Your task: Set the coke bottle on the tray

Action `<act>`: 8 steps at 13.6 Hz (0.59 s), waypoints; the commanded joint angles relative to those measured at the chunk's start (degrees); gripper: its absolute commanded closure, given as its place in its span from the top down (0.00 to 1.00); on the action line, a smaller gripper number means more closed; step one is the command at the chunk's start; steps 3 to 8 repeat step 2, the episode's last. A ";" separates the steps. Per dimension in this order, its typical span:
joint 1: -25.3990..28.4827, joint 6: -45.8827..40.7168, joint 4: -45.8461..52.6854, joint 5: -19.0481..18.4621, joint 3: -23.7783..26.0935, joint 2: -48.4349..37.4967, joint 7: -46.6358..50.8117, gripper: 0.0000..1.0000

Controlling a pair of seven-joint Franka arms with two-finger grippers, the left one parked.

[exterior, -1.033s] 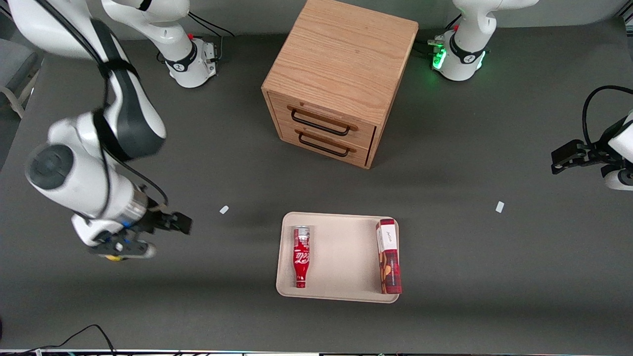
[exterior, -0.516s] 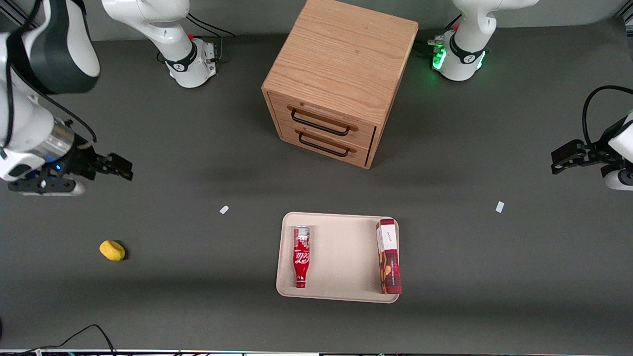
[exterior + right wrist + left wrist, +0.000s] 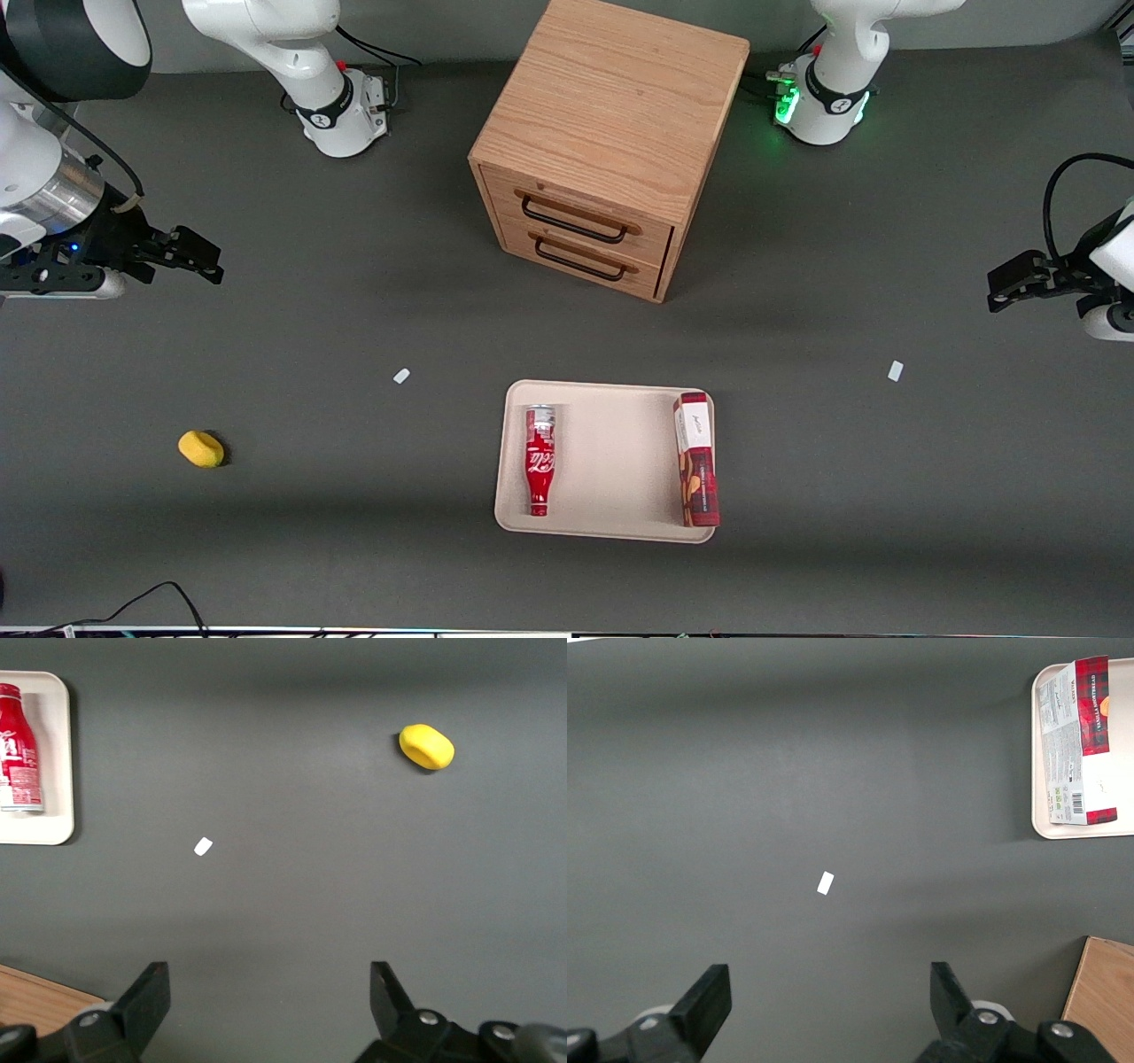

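The coke bottle (image 3: 539, 460) lies on its side on the beige tray (image 3: 611, 461), along the tray's edge toward the working arm's end, cap nearer the front camera. It also shows in the right wrist view (image 3: 18, 749), on the tray's corner (image 3: 55, 828). My gripper (image 3: 199, 257) is open and empty, held high above the table toward the working arm's end, well away from the tray. In the right wrist view the gripper (image 3: 270, 979) has its two fingers wide apart with bare table between them.
A red-and-white box (image 3: 696, 458) lies on the tray's edge toward the parked arm. A wooden two-drawer cabinet (image 3: 611, 142) stands farther from the front camera than the tray. A yellow object (image 3: 201, 448) and two white scraps (image 3: 401, 376) (image 3: 895, 370) lie on the table.
My gripper has pulled up and away from the yellow object toward the working arm's end of the table, and slowed. The bottle, box and tray have not moved.
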 commanded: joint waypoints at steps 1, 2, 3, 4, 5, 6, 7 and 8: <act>0.23 0.08 -0.22 2.35 -0.59 -2.06 -0.18 1.00; 0.32 -0.19 -0.04 2.62 -0.59 -1.98 0.25 1.00; 0.32 -0.19 -0.04 2.62 -0.59 -1.98 0.25 1.00; 0.32 -0.19 -0.04 2.62 -0.59 -1.98 0.25 1.00; 0.32 -0.19 -0.04 2.62 -0.59 -1.98 0.25 1.00; 0.32 -0.19 -0.04 2.62 -0.59 -1.98 0.25 1.00; 0.32 -0.19 -0.04 2.62 -0.59 -1.98 0.25 1.00; 0.32 -0.19 -0.04 2.62 -0.59 -1.98 0.25 1.00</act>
